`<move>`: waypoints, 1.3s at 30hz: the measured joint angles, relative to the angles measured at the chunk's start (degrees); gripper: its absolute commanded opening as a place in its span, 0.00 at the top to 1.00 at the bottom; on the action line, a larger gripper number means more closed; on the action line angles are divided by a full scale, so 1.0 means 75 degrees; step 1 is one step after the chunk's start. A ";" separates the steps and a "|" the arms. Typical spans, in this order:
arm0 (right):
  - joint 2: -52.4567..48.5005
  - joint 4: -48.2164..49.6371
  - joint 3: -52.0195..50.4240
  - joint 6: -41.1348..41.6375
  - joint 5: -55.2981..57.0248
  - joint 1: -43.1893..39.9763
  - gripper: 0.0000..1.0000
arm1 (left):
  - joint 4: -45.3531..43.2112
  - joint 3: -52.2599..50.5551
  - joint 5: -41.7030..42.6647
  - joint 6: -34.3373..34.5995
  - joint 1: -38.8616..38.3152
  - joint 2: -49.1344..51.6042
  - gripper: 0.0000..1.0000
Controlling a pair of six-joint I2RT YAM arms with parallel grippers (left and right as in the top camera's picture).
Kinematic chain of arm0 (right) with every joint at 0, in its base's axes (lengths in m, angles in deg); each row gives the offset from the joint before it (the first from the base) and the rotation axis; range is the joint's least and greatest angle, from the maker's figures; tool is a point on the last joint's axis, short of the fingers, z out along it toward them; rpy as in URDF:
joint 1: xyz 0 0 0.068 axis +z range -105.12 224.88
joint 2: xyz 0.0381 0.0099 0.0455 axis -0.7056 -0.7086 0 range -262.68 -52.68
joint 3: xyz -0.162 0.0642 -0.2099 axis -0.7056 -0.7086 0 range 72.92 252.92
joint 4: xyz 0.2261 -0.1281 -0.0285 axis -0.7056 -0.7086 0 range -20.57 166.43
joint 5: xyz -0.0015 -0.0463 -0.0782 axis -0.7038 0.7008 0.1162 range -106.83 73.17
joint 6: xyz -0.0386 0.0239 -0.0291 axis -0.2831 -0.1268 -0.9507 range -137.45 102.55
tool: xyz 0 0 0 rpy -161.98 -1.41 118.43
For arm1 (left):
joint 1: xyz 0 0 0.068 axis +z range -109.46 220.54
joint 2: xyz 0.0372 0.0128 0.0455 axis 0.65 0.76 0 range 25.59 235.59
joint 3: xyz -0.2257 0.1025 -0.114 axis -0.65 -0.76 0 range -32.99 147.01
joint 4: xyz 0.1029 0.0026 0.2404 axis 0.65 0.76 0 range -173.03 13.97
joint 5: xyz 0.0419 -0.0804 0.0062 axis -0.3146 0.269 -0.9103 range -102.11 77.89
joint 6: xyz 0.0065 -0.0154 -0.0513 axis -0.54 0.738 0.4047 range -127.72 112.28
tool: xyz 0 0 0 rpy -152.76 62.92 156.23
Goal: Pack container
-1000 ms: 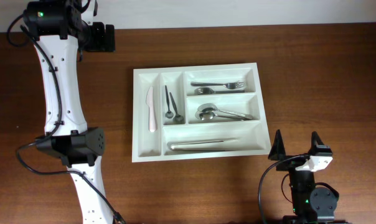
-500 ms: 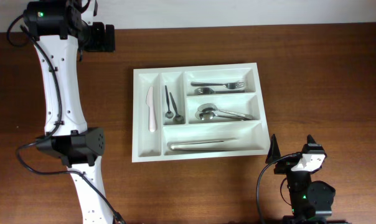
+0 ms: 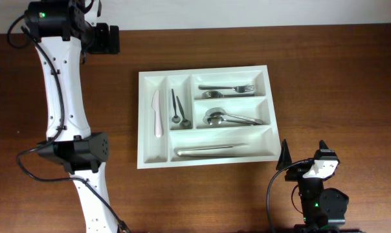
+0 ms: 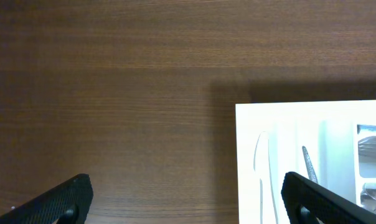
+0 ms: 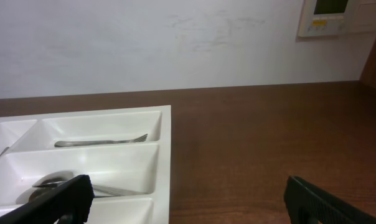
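The right gripper (image 3: 304, 155) has its jaws wide apart with nothing between them. The left gripper (image 4: 188, 204) is spread wide too, and empty. The container (image 3: 154, 150) sits just in front of the right jaws and off to one side of the left ones. Inside lie forks (image 3: 228, 88), spoons (image 3: 231, 118) and a white knife (image 3: 158, 113). I see no loose cutlery on the table (image 3: 325, 77), so the packing looks finished.

A dark wood-grain table (image 3: 338, 71) was used as the work surface. A plain white wall (image 5: 144, 43) was located behind it. A white control panel (image 5: 330, 15) with a small display was mounted upper right.
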 measured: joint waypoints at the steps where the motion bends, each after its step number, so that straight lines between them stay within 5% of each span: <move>1: 0.0000 0.0000 0.0000 0.0003 0.0000 0.0000 0.01 | -0.0003 0.0000 0.0000 0.0000 0.0000 0.0000 0.01; 9: 0.0000 0.0000 0.0000 0.0000 0.0000 0.0000 0.01 | 0.0000 -0.0064 -0.0003 0.0000 -0.0306 -0.0973 0.01; 22: 0.0000 0.0000 0.0000 -0.0003 -0.0003 0.0000 0.01 | -0.0035 -0.0152 0.0026 0.0000 -0.2066 -0.7312 0.01; 33: 0.0015 -0.0003 0.0000 -0.0003 -0.0003 0.0000 0.01 | -0.0326 -0.4911 -0.0574 -0.0093 -0.1714 -1.0308 0.01; 39: 0.0015 -0.0003 0.0000 -0.0003 -0.0003 0.0006 0.01 | -0.2425 -0.8373 -0.0667 -0.0093 -0.1180 -1.2648 0.01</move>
